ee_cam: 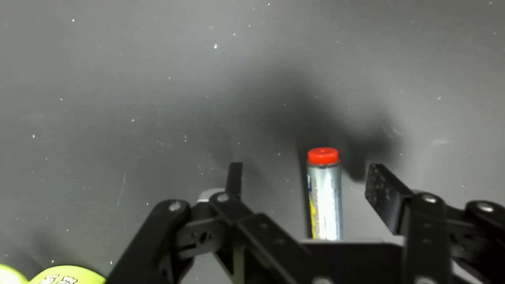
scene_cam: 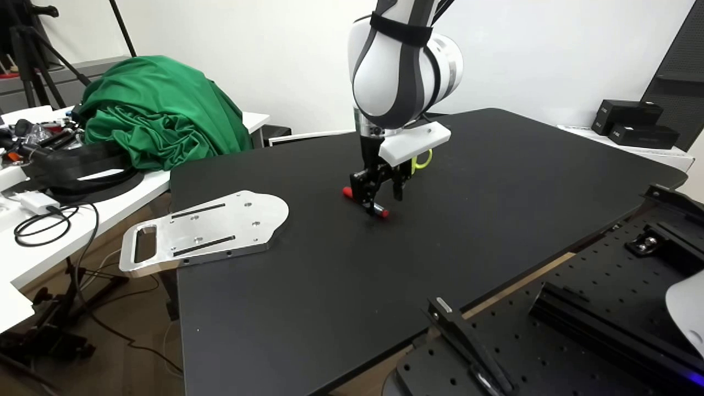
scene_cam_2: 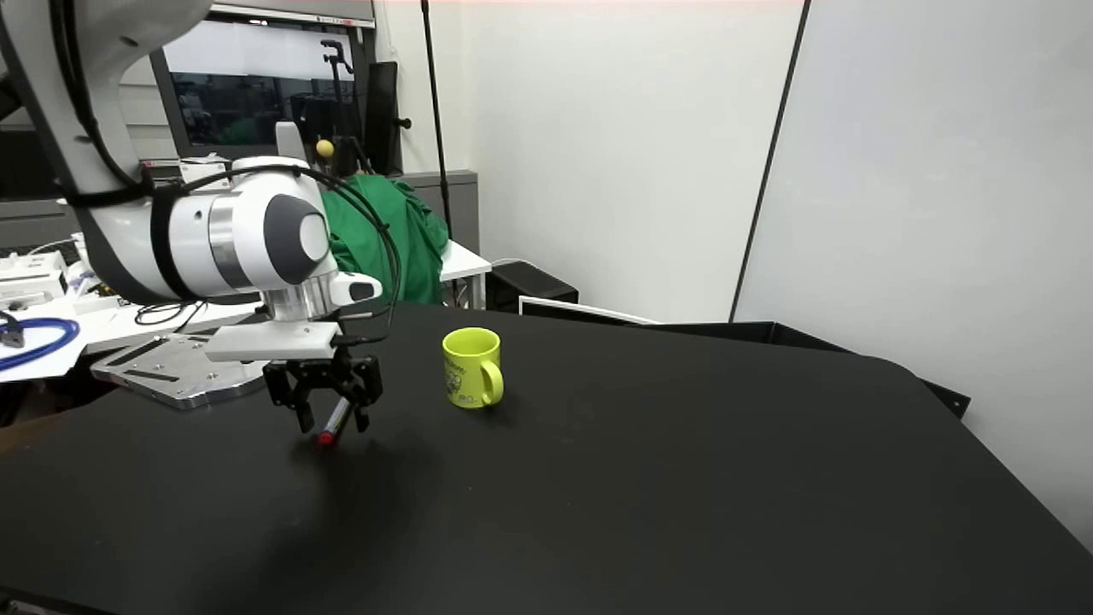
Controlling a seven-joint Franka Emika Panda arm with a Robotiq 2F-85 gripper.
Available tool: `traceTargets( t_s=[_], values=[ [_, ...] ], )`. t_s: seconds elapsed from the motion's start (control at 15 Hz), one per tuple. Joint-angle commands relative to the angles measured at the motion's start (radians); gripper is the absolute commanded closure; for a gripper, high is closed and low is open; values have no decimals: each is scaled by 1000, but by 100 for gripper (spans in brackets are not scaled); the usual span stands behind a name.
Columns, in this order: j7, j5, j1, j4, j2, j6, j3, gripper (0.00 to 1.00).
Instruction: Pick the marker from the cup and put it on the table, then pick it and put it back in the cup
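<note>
The marker lies flat on the black table (scene_cam: pixel 308 308). It has a silver printed body and red ends, and shows in both exterior views (scene_cam: pixel 379 209) (scene_cam_2: pixel 336 419) and in the wrist view (ee_cam: pixel 324 197). My gripper (scene_cam_2: pixel 334 421) is open just above the table, also seen in the wrist view (ee_cam: pixel 304 175). Its fingers stand either side of the marker without gripping it; the marker's far part is hidden by the gripper. The yellow-green cup (scene_cam_2: pixel 468 371) stands upright beside the gripper. Only its handle (scene_cam: pixel 424 160) shows behind the gripper in an exterior view, and its edge (ee_cam: pixel 65 275) in the wrist view.
A silver metal plate (scene_cam: pixel 206 228) lies at the table's edge, partly overhanging. A white table (scene_cam: pixel 124 203) with green cloth (scene_cam: pixel 159 113) and clutter stands beyond that edge. A black perforated base (scene_cam: pixel 550 324) borders another table edge.
</note>
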Motion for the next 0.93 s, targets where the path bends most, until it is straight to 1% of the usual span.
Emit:
traceTargets(
  t_s=[0.0, 0.13, 0.27, 0.33, 0.47, 0.53, 0.6, 0.8, 0.87],
  values=[
    [32, 9, 17, 19, 13, 2, -13, 49],
    [30, 12, 14, 22, 13, 1, -11, 63],
    [31, 15, 12, 25, 14, -6, -11, 75],
    [26, 21, 4, 28, 14, -15, -5, 83],
    [26, 37, -6, 33, 13, -32, -3, 95],
    [25, 44, -14, 33, 11, -37, -2, 99],
    [28, 49, -16, 34, 11, -40, -5, 94],
    [15, 70, -46, 48, 8, -87, 7, 94],
    [3, 81, -65, 66, 5, -123, 19, 94]
  ],
)
